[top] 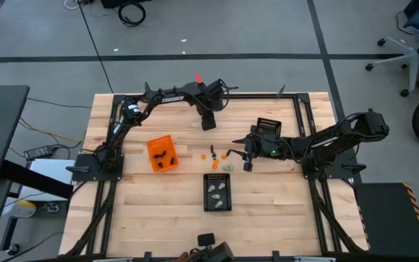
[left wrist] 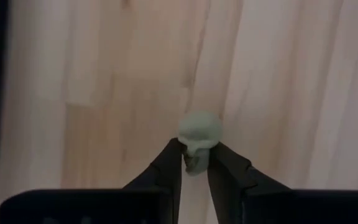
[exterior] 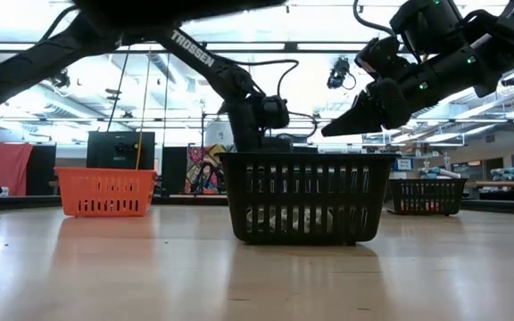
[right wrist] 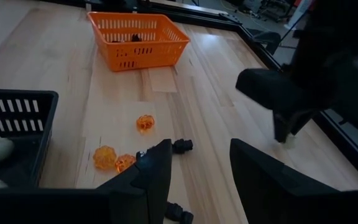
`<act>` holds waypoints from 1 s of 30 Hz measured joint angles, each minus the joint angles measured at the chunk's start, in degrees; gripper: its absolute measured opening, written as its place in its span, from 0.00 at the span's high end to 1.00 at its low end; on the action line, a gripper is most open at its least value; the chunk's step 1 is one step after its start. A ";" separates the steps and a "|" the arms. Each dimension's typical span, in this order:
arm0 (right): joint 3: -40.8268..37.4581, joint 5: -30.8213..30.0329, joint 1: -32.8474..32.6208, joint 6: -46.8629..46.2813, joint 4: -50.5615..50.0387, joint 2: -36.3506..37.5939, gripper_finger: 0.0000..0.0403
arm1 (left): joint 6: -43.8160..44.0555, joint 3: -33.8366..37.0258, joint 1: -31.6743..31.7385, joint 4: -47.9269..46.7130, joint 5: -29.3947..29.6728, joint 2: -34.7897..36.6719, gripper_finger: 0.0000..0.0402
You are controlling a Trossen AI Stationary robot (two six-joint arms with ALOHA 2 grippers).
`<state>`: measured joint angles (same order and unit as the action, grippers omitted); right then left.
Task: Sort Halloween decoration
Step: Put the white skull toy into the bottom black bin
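1. Pale grey-white, a tiny skull piece (left wrist: pixel 199 134) sits pinched between the left gripper's (left wrist: pixel 195 163) two dark fingers (left wrist: pixel 166 171), seen over bare wood in the left wrist view.
2. From above, the left gripper (top: pixel 209 121) hangs over the wooden table (top: pixel 282 211) at about 12 o'clock from the table's centre, near the far edge.
3. Right gripper (top: pixel 247 161) sits just to 3 o'clock of the centre, well above the loose pieces; its fingers (right wrist: pixel 157 171) stand spread, with nothing between them.
4. Loose orange pieces (right wrist: pixel 114 158) lie on the table beside the right gripper, with another orange piece (right wrist: pixel 145 122) a little apart and a small black piece (right wrist: pixel 181 146) just past the fingertips.
5. An orange bin (top: pixel 161 153) at 9 o'clock from the centre holds several black pieces (top: pixel 165 159).
6. One black mesh bin (top: pixel 217 192) at 6 o'clock holds pale grey-white pieces (top: pixel 217 191).
7. A second black mesh bin (top: pixel 268 126) stands at about 2 o'clock, beside the right arm; its contents cannot be made out.
8. In the low view, the near mesh bin (exterior: pixel 307 198) fills the middle, with the orange one (exterior: pixel 105 192) off at 9 o'clock.
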<state>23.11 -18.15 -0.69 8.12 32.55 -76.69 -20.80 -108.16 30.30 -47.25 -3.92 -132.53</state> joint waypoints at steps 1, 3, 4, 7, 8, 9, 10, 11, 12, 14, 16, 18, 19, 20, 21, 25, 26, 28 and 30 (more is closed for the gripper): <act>0.00 -0.02 0.00 0.00 -0.06 0.00 0.59 | -0.02 -0.64 0.00 -0.18 0.00 0.02 0.84; 0.00 -0.02 0.00 0.00 -0.08 0.00 0.59 | -0.03 -2.01 0.00 -1.85 0.00 0.02 0.84; 0.00 -0.04 0.00 0.00 -0.10 0.00 0.59 | -0.02 -2.69 0.00 -2.58 0.00 0.02 0.84; 0.00 -0.11 0.00 0.00 -0.27 0.00 0.59 | -0.01 -5.36 -0.28 -5.89 0.00 0.02 0.84; 0.00 -0.13 0.00 -0.07 -0.54 0.00 0.59 | 0.00 -6.55 -0.39 -7.95 0.00 0.02 0.84; 0.00 -0.13 0.00 -0.35 -0.99 0.00 0.59 | 0.00 -7.66 -0.62 -9.96 0.00 0.04 0.84; 0.00 -0.10 0.00 -0.54 -1.47 0.00 0.59 | 0.01 -8.72 -0.97 -11.59 0.00 0.08 0.84; 0.00 0.02 0.00 -0.67 -1.93 0.00 0.59 | 0.17 -9.98 -1.46 -13.72 -0.02 0.09 0.84; 0.00 0.04 0.00 -0.70 -2.28 0.00 0.59 | 0.36 -11.43 -2.04 -16.41 -0.18 0.09 0.84; -0.01 0.07 0.00 -0.68 -2.66 0.00 0.59 | 0.62 -14.93 -3.44 -21.88 -1.55 0.11 0.84; 0.00 0.07 0.00 -0.70 -2.64 0.00 0.59 | 1.34 -18.17 -5.14 -26.23 -2.16 0.26 0.85; 0.00 -0.15 0.00 -0.66 -2.65 0.00 0.59 | 2.48 -21.38 -7.15 -30.40 -2.42 0.26 0.85; 0.00 -0.53 0.00 -0.65 -2.64 0.00 0.59 | 3.15 -22.81 -8.30 -31.91 -2.65 0.26 0.85; 0.00 -0.88 0.00 -0.63 -2.64 0.00 0.59 | 3.67 -24.17 -9.49 -33.34 -3.38 0.26 0.85; -0.01 -1.33 0.00 -0.66 -2.64 0.00 0.59 | 4.49 -25.42 -10.77 -34.74 -4.48 0.26 0.85; -0.02 -1.64 0.00 -0.80 -3.03 0.00 0.59 | 7.48 -26.06 -16.41 -36.04 -9.67 1.30 0.85; -0.02 -1.64 0.00 -0.87 -3.26 0.00 0.59 | 7.96 -25.74 -17.97 -36.54 -10.61 1.55 0.85; -0.02 -1.68 0.00 -1.08 -3.48 0.00 0.59 | 8.65 -25.68 -21.03 -37.21 -10.93 1.66 0.85; -0.02 -1.68 0.00 -1.62 -3.85 0.00 0.59 | 8.77 -25.61 -24.01 -38.91 -10.91 1.64 0.85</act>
<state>23.09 -19.84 -0.69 6.50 28.70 -76.69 -12.03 -133.77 6.29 -86.16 -14.83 -130.89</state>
